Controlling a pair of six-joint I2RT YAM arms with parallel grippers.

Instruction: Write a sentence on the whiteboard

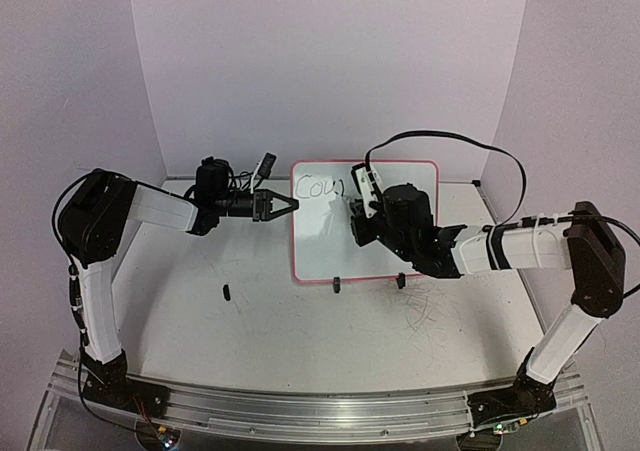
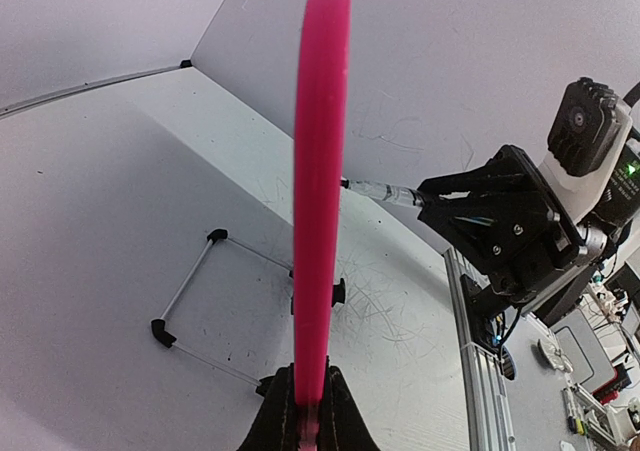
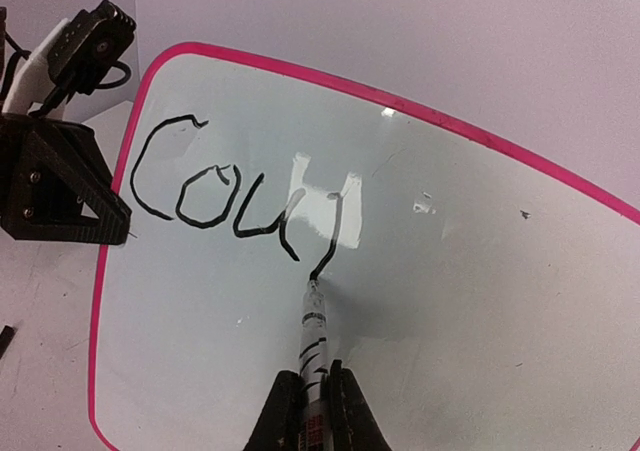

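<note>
Pink-framed whiteboard (image 1: 320,246) stands propped, "Cou" inked in black. Left gripper (image 1: 288,206) clamps its edge; right gripper (image 3: 313,381) pinches a marker (image 3: 312,321) touching it.

The glossy whiteboard (image 1: 325,246), framed in pink, stands upright on two black feet. Its 10 o'clock corner carries handwritten black letters (image 1: 320,188).

Pale lilac walls (image 1: 330,61) enclose a white table (image 1: 250,321) (scribble marks (image 1: 422,309), seemingly ink, at right).
</note>
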